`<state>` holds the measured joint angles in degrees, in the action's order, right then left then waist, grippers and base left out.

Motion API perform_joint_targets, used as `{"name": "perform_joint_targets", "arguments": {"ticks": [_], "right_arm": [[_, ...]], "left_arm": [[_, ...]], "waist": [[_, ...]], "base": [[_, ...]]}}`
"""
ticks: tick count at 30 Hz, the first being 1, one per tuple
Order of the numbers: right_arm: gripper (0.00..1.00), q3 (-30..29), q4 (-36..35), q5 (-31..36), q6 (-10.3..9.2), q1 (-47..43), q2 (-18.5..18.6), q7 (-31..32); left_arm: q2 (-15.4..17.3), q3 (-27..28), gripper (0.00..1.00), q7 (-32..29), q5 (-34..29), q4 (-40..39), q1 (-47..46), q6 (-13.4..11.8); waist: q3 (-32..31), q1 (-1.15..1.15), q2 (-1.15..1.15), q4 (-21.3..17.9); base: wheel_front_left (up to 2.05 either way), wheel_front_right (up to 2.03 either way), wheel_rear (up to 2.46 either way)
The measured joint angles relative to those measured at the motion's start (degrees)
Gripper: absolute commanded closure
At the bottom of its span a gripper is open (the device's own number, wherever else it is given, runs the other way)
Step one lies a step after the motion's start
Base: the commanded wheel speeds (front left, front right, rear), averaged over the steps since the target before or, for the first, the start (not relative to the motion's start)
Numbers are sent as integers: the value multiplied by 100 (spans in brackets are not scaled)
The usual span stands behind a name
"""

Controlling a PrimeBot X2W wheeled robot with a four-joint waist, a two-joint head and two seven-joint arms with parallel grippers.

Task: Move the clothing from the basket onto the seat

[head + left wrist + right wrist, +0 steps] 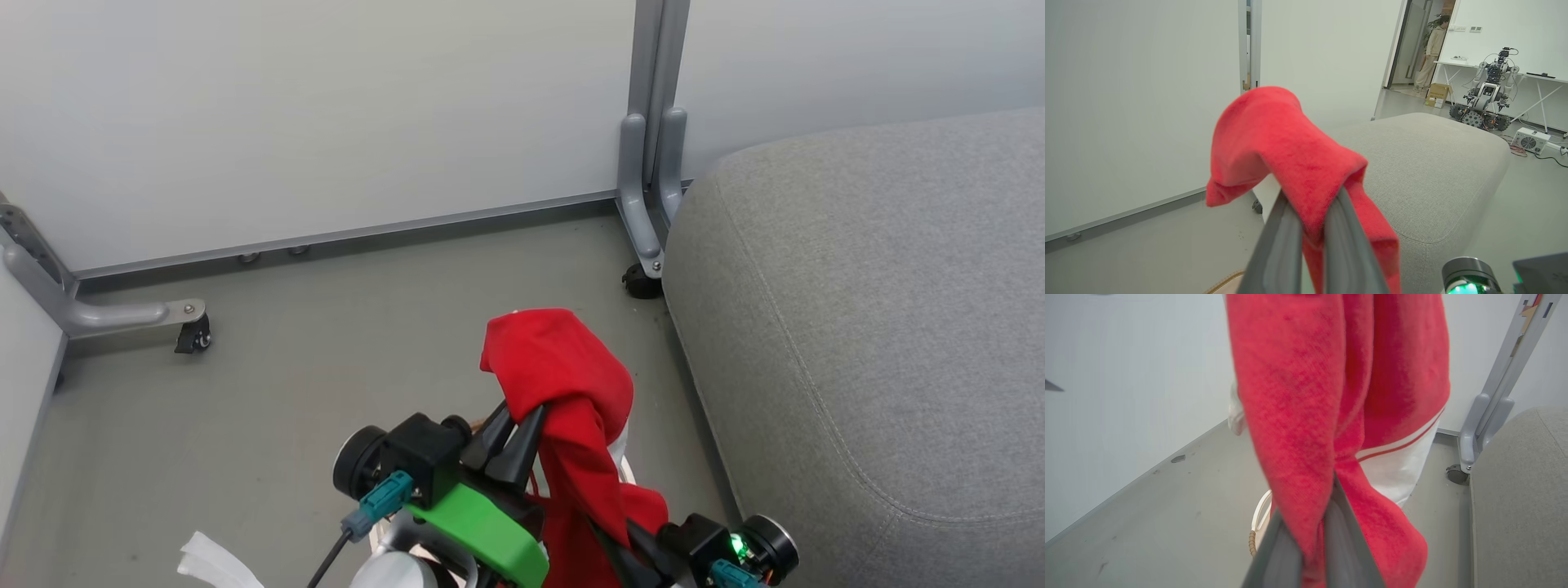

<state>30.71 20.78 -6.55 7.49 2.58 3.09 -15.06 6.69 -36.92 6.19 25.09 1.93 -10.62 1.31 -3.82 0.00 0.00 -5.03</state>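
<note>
White-trimmed clothing (1331,416), right wrist view

The left gripper (522,418) has two long dark tapered fingers (522,452) on a chunky black block (424,456), a bright green bracket (490,531) at its 5 o'clock, and a teal plug (382,498) with a black cable (328,562) at 7. The right gripper (618,545) has a little green LED (737,545).

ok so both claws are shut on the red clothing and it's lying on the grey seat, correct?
Not quite. The left claw and the right claw are both shut on the red clothing, but it isn't lying on the seat. It hangs in the air over the floor, beside the seat's edge. The head view shows the gap.
</note>
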Motion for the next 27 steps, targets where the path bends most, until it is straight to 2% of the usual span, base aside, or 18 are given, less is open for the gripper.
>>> {"name": "perform_joint_targets", "arguments": {"ticks": [4, 5, 7, 27], "right_arm": [[100, -26, -25, 0, 0, -14, 3, 0], [100, -25, -31, -1, 0, -19, 3, 0], [100, -15, -43, -21, 0, -21, 4, 0], [100, -59, -81, -77, 0, -18, 26, 0]], "left_arm": [[11, 16, 100, 2, -1, 91, -9, -70], [11, 33, 79, 0, -1, 125, -10, -114], [26, 26, 0, -34, -27, 190, -19, -164], [81, -70, 0, -90, -16, 322, -86, -190]], "waist": [[-2, 0, 0, 0], [0, 0, 0, -1], [14, 0, 0, -2], [98, 0, 0, 11]], "base": [[0, 0, 0], [0, 0, 0], [0, 0, 0], [0, 0, 0]]}}
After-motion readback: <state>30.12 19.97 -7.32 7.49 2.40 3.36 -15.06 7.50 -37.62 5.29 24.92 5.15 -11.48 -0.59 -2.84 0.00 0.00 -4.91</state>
